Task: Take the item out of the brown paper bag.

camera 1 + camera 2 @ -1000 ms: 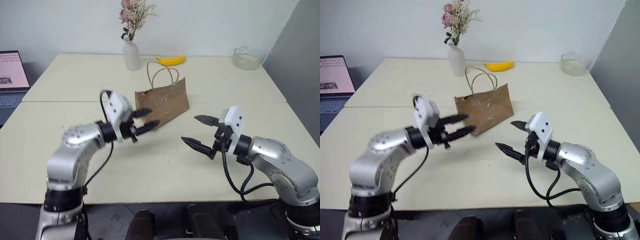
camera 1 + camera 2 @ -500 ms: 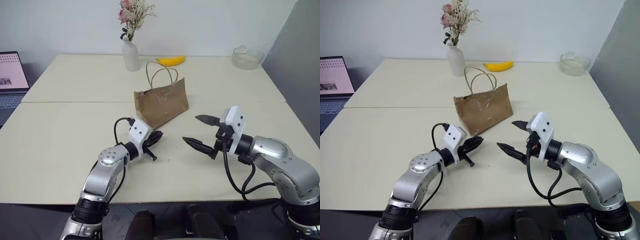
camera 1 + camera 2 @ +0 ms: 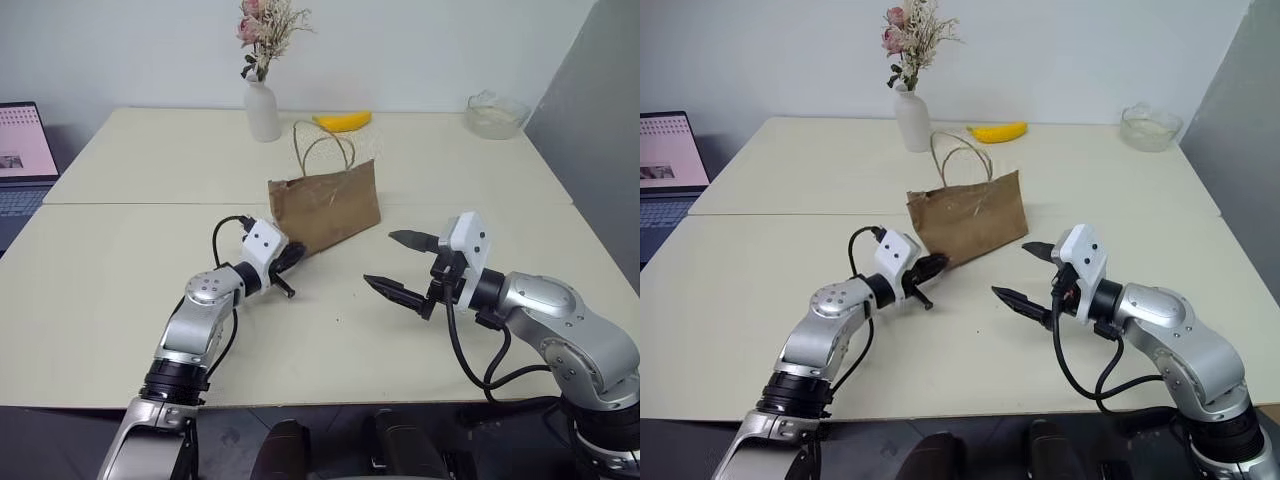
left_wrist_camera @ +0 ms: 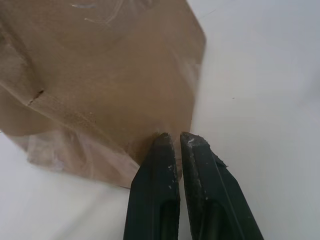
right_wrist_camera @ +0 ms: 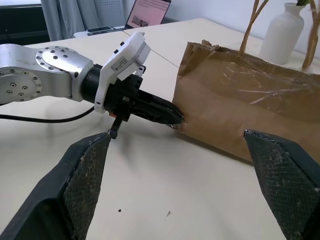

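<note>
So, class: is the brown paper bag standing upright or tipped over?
Upright. The brown paper bag stands on its base on the table, cord handles rising above its top edge, with the left claw at its lower corner.

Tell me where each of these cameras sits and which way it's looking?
Left eye and right eye views: on the head, looking forward and down at the table, bag, banana and vase; both arms show.
Left wrist view: on the left wrist, looking along the shut left gripper, whose tips are at the bag's bottom edge.
Right wrist view: on the right wrist, looking between the open right gripper's fingers at the bag and left gripper.
Every view shows the bag.
</note>
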